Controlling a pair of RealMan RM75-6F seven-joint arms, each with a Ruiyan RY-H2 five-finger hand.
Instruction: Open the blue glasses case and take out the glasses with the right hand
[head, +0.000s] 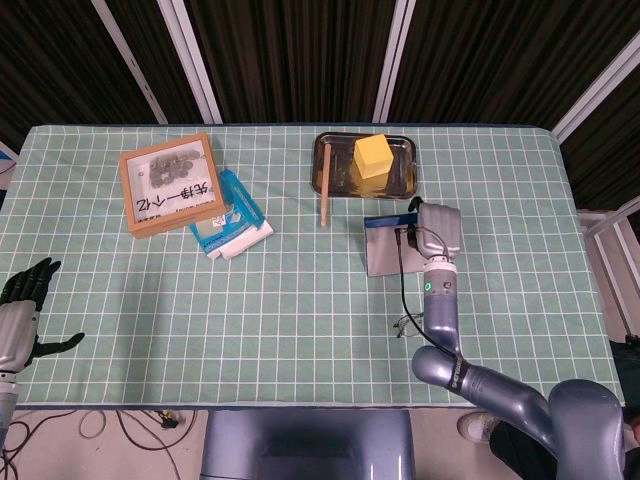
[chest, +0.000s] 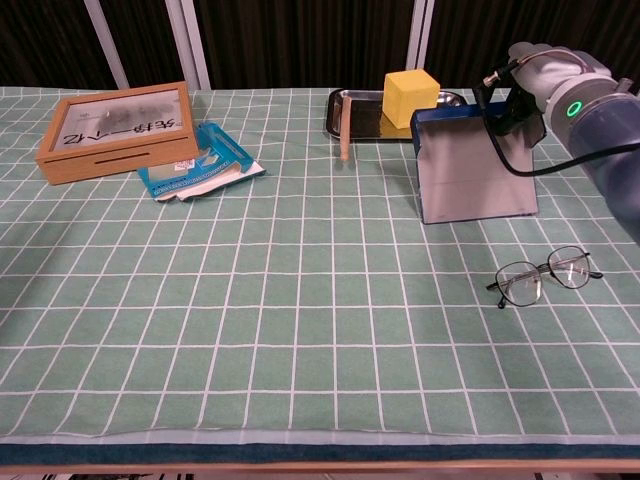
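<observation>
On the green checked tablecloth (chest: 250, 300), glasses (chest: 545, 277) lying out and apart from the open blue case (chest: 470, 165), gripped by the right hand (chest: 535, 75) to clear it away; left hand (head: 25, 310) spread, idle.

On the worktop (chest: 250, 340) I count one open blue glasses case (chest: 472, 165), one pair of glasses (chest: 545, 276), one metal tray (head: 405, 176) with one yellow block (chest: 411, 98) on it, one wooden stick (chest: 345, 124), one wooden framed box (chest: 118, 127), and one blue and white packet (chest: 200, 165). Two robot hands show: the right robot hand (chest: 530, 85) and the left robot hand (head: 22, 310).
</observation>
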